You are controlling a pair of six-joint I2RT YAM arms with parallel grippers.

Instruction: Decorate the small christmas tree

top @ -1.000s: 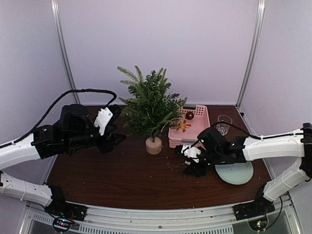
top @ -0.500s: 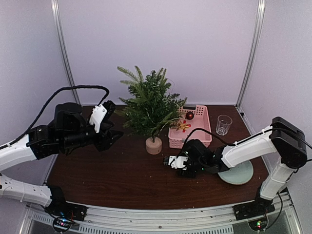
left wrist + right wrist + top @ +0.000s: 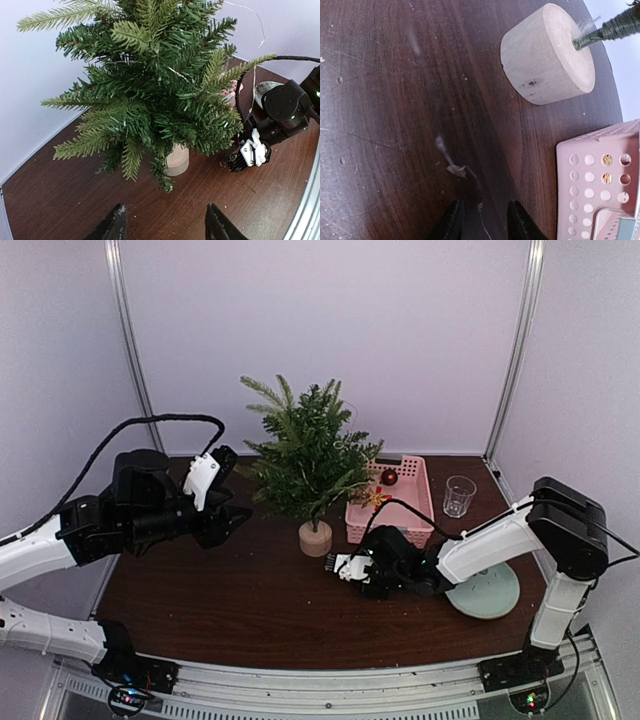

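The small christmas tree [image 3: 310,455] stands on its pale wooden stump [image 3: 316,538] at the table's middle back, and fills the left wrist view [image 3: 155,85]. A thin wire [image 3: 253,85] hangs from its top toward the table. My left gripper [image 3: 245,492] hovers left of the tree, open and empty [image 3: 167,222]. My right gripper [image 3: 345,568] lies low on the table just right of the stump [image 3: 547,54]. Its jaws [image 3: 482,217] are narrowly apart, and a thin thread with a small bead [image 3: 457,171] runs between them.
A pink basket [image 3: 400,520] right of the tree holds a red ball [image 3: 389,477] and a gold ornament [image 3: 375,498]. A drinking glass [image 3: 459,495] stands beside it to the right. A pale round plate [image 3: 490,595] lies under the right forearm.
My right gripper has come down to the table and moved left from beside the plate to the stump, and its jaws have narrowed. The left gripper drew back slightly and now holds still.
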